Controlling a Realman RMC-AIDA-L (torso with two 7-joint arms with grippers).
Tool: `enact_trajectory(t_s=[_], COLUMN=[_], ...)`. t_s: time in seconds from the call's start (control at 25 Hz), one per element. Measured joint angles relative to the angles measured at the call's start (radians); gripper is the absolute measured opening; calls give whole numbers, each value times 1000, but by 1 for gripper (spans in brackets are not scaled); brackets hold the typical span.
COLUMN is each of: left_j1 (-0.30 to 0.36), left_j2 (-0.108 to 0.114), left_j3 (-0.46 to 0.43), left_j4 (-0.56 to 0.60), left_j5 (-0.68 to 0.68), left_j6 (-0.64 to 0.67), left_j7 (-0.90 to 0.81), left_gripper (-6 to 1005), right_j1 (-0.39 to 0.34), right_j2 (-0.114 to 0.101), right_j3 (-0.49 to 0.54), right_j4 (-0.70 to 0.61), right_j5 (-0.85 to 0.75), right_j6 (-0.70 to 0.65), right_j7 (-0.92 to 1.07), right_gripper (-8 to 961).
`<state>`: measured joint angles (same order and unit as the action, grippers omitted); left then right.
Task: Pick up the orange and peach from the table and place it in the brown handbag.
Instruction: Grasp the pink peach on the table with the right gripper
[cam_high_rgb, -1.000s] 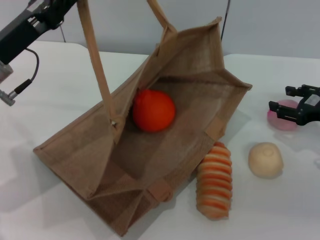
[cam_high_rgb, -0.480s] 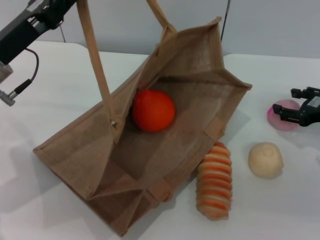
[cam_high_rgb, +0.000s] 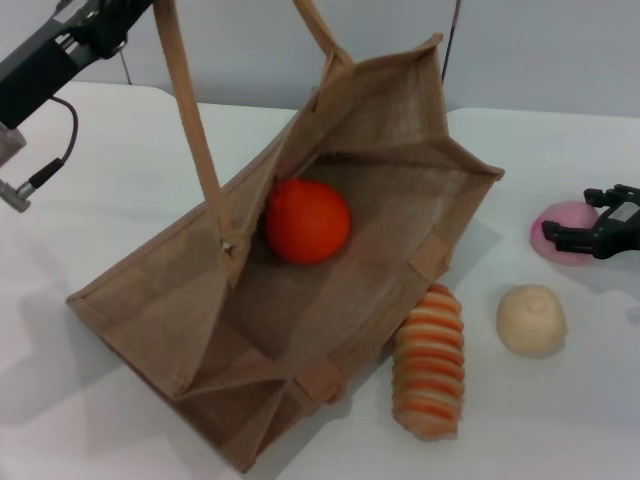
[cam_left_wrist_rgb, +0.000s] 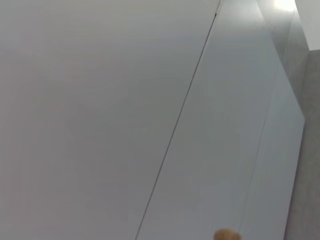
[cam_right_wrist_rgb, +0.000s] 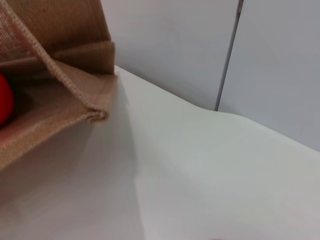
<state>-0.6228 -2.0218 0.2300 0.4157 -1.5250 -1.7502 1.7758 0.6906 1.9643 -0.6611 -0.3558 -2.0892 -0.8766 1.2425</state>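
Observation:
The orange (cam_high_rgb: 307, 221) lies inside the brown handbag (cam_high_rgb: 180, 300), which stands open and tilted on the white table. A sliver of the orange (cam_right_wrist_rgb: 3, 102) and the handbag's corner (cam_right_wrist_rgb: 60, 75) show in the right wrist view. The peach (cam_high_rgb: 556, 222) sits on the table at the right, outside the bag. My right gripper (cam_high_rgb: 572, 217) is open, with its black fingers (cam_high_rgb: 566, 239) on either side of the peach. My left arm (cam_high_rgb: 45, 65) reaches to the top left edge beside the raised handle (cam_high_rgb: 190, 130); its gripper is cut off by the frame.
A striped orange-and-cream bread (cam_high_rgb: 430, 360) lies against the bag's front right side. A pale beige bun (cam_high_rgb: 531, 319) sits just in front of the peach. The table (cam_high_rgb: 560, 420) ends at a grey wall behind.
My right gripper has shifted right and slightly lower around the peach. The bag, the orange and my left arm have not moved.

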Motion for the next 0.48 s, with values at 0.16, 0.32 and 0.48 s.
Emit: enact_trajectory(t_s=[0.16, 0.32, 0.48], left_j1=[1, 1, 2], left_j2=[0, 0, 0], left_j3=[0, 0, 0], left_j4=[0, 0, 0], left_j5=[0, 1, 2], left_j6=[0, 0, 0], left_j7=[0, 0, 0], left_gripper=[123, 122, 122], right_j1=[1, 3, 8], right_j2=[1, 1, 1], right_j3=[0, -4, -10], right_j4=[0, 0, 0], right_j5=[-1, -9, -13], right_j6=[-1, -2, -2], right_j7=[6, 14, 27], right_gripper=[833, 815, 799])
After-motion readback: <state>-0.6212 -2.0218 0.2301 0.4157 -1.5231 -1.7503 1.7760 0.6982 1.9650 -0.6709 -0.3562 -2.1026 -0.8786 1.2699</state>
